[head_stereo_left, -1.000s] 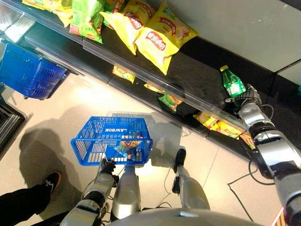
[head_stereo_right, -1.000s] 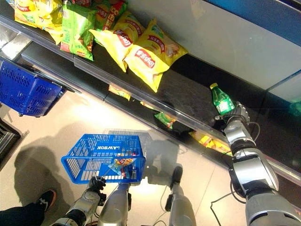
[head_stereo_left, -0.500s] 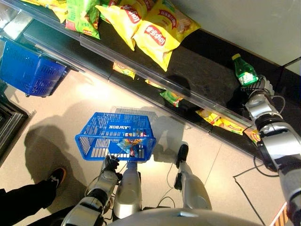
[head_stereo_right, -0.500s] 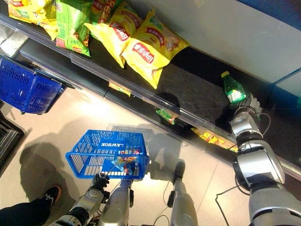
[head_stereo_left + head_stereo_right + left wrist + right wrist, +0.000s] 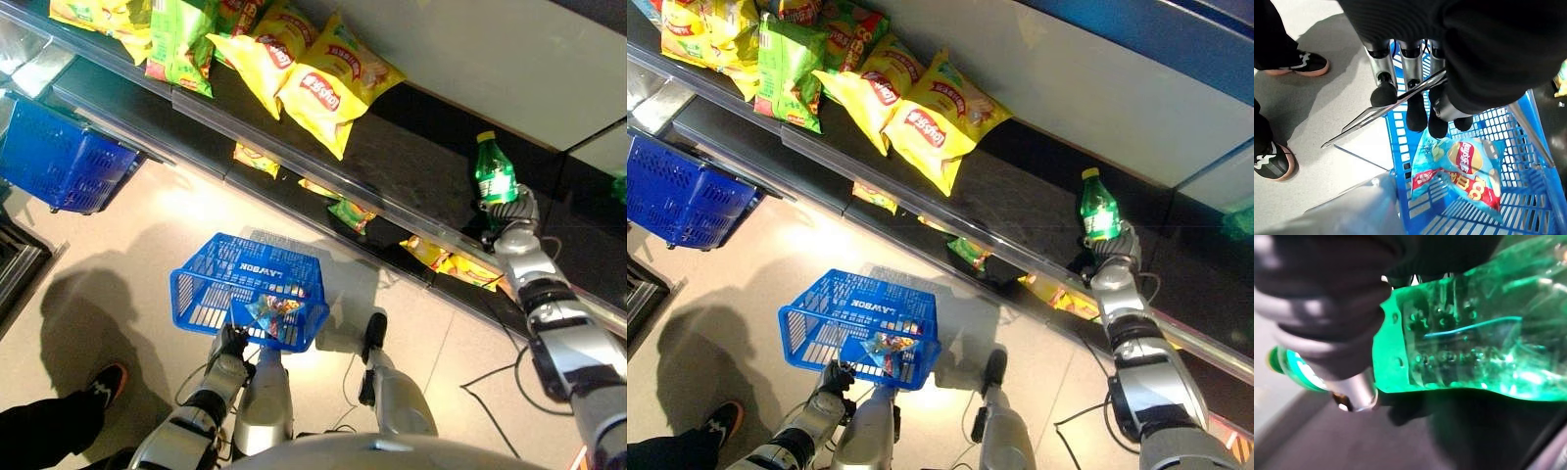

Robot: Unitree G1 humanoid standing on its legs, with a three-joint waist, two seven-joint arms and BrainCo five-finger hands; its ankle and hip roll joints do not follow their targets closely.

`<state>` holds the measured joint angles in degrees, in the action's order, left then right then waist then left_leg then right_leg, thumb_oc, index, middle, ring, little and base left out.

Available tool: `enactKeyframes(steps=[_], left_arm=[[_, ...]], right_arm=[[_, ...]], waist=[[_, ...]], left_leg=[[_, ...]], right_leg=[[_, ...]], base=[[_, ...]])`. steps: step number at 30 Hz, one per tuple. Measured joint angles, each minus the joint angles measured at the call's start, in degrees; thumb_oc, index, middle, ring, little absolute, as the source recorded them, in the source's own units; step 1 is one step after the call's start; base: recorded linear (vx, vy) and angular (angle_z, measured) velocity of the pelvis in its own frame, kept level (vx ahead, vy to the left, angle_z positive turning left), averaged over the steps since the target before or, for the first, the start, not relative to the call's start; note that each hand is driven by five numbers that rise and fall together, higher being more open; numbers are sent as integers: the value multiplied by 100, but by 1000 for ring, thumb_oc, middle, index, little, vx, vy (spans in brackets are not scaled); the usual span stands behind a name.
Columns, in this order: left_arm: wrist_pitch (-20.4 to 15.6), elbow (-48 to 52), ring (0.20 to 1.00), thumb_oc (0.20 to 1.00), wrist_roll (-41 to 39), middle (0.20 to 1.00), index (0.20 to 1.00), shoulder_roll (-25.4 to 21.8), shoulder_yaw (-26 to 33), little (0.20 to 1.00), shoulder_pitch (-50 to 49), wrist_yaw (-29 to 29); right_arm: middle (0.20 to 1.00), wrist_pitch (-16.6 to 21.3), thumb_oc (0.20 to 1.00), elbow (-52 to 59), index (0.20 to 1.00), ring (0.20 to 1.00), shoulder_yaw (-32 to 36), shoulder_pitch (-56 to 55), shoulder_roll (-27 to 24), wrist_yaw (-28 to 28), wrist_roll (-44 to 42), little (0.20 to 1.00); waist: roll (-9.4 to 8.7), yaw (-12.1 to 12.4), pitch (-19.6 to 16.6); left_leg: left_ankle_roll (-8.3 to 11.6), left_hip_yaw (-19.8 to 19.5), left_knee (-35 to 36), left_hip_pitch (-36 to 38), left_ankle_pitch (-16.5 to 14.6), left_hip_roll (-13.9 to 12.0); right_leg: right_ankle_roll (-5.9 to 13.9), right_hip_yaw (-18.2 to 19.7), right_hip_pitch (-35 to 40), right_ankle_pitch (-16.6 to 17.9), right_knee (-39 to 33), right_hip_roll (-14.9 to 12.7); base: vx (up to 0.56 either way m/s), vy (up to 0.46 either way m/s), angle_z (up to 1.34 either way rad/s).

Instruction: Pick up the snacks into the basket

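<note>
Bright blue mesh basket point(image 5: 211, 284) down low, white lettering on its side, and in it a light-blue snack bag point(image 5: 1462, 171) with red and yellow patches. Its handle point(image 5: 1386, 105) is bare silver wire. Up on the black shelf point(image 5: 392, 162), yellow chip bags point(image 5: 333, 83) with a red badge, and lime-green bags point(image 5: 181, 44) beside them. More yellow packets point(image 5: 460, 264) on the dark shelf underneath. There's a clear green bottle point(image 5: 1098, 208) with a yellow cap and a green-and-white label. A second, darker blue basket point(image 5: 59, 162) off to the side. Pale beige floor point(image 5: 118, 250), black shoe point(image 5: 103, 384) with an orange sole.
</note>
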<state>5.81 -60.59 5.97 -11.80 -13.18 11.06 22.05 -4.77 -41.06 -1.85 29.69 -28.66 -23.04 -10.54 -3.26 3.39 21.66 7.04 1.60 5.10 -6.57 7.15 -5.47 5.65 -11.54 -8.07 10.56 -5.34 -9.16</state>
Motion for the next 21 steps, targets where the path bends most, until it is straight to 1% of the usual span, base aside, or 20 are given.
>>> enactKeyframes(steps=[1, 2, 3, 4, 5, 6, 7, 8, 11, 13, 14, 16, 17, 19, 20, 21], left_arm=[[5, 41, 200, 200, 10, 200, 200, 32, 91, 200, -7, -19], [7, 45, 200, 200, 11, 200, 200, 33, 106, 200, -24, -20], [46, 56, 200, 200, 16, 200, 200, 31, 124, 200, -43, -46], [66, 58, 200, 200, 18, 200, 200, 33, 149, 200, -81, -62], [95, 69, 200, 200, 34, 200, 200, 42, 232, 200, -144, -95], [115, 65, 200, 200, 95, 200, 200, 48, 290, 200, -167, -115], [124, 64, 200, 200, 185, 200, 200, 61, 340, 200, -210, -135], [129, 59, 200, 200, 235, 200, 200, 56, 341, 200, -317, -171], [136, 55, 200, 200, 334, 200, 200, 63, 390, 200, -519, -258], [142, -7, 200, 200, 400, 200, 200, 114, 559, 200, -562, -314], [141, -84, 200, 200, 403, 200, 200, 121, 567, 200, -596, -351], [142, -188, 200, 200, 399, 200, 200, 130, 622, 200, -650, -393], [139, -226, 200, 200, 397, 200, 200, 157, 747, 200, -685, -420], [138, -311, 200, 200, 395, 200, 200, 180, 867, 200, -694, -461], [130, -316, 200, 200, 387, 200, 200, 170, 954, 200, -781, -488], [132, -326, 200, 200, 380, 200, 200, 178, 987, 200, -780, -517]], right_arm=[[200, -7, 200, 527, 200, 200, 208, -403, -1, 8, -160, 200], [200, 31, 200, 674, 200, 200, 271, -525, 15, 0, -216, 200], [200, 22, 200, 1137, 200, 200, 480, -827, 41, 3, -383, 200], [200, 46, 200, 1356, 200, 200, 585, -967, 82, 5, -447, 200], [200, 86, 200, 1732, 200, 200, 667, -1205, 81, 4, -490, 200], [200, 87, 200, 1932, 200, 200, 711, -1321, 79, 11, -490, 200], [200, 121, 200, 2225, 200, 200, 832, -1548, 111, 37, -491, 200], [200, 196, 200, 2504, 200, 200, 909, -1818, 123, 47, -489, 200], [200, 222, 200, 3076, 200, 200, 1113, -2204, 124, 192, -490, 200], [200, 254, 200, 3509, 200, 200, 1245, -2459, 125, 323, -500, 200], [200, 348, 200, 3665, 200, 200, 1301, -2651, 108, 490, -596, 200], [200, 366, 200, 3847, 200, 200, 1314, -2915, 106, 744, -669, 200], [200, 363, 200, 4068, 200, 200, 1309, -3130, 109, 956, -713, 200], [200, 363, 200, 4444, 200, 200, 1315, -3529, 121, 1273, -740, 200], [200, 351, 200, 4673, 200, 200, 1231, -3869, 131, 1623, -820, 200], [200, 354, 200, 4781, 200, 200, 1248, -4094, 133, 1803, -867, 200]], waist=[[44, -6, -30], [48, 47, -55], [59, -10, -66], [63, -6, -68], [55, -94, -93], [56, -110, -94], [67, -103, -146], [63, -142, -314], [75, -280, -548], [91, -283, -600], [89, -297, -726], [80, -325, -903], [90, -386, -968], [107, -398, -1017], [94, -446, -1073], [89, -474, -1100]], left_leg=[[1, -21, 1, -5, 0, -1], [-1, -18, 1, 2, 2, -3], [1, -5, 0, 52, 0, -4], [1, -4, 1, 82, -1, -3], [1, 1, 1, 149, -1, -4], [3, 2, 1, 194, -4, -5], [7, 7, 3, 209, -9, -12], [17, 11, 3, 207, -18, -24], [39, 17, 5, 221, -36, -39], [49, 63, 8, 302, -52, -55], [57, 90, 8, 309, -58, -68], [68, 119, 20, 319, -66, -85], [70, 122, 25, 322, -67, -92], [79, 132, 29, 340, -74, -103], [89, 136, 28, 367, -83, -112], [92, 152, 26, 385, -94, -116]], right_leg=[[0, -7, 9, -1, 0, 1], [0, -4, 12, 0, 0, 5], [1, 8, 53, -2, 1, 8], [2, 4, 87, -5, 1, 7], [7, 15, 152, -12, 0, 7], [8, 15, 196, -19, 0, 7], [5, 14, 209, -26, -1, 8], [2, 18, 202, -32, -3, 19], [-10, 25, 211, -58, -29, 33], [9, 36, 269, -82, -31, 41], [16, 81, 266, -94, -32, 54], [-19, 109, 257, -119, -33, 73], [-25, 118, 256, -123, -33, 82], [-28, 132, 264, -125, -33, 88], [-32, 142, 276, -132, -33, 98], [-32, 159, 280, -134, -33, 102]], base=[[54, -37, -2], [60, -44, 1], [55, -49, -3], [76, -61, -3], [57, -40, 0], [61, -37, -2], [56, -37, -2], [56, -36, -3], [53, -20, -2], [74, -12, -9], [55, -15, -6], [58, -16, -7], [50, -9, -6], [35, -8, -4], [45, -3, -8], [46, -3, -5]])
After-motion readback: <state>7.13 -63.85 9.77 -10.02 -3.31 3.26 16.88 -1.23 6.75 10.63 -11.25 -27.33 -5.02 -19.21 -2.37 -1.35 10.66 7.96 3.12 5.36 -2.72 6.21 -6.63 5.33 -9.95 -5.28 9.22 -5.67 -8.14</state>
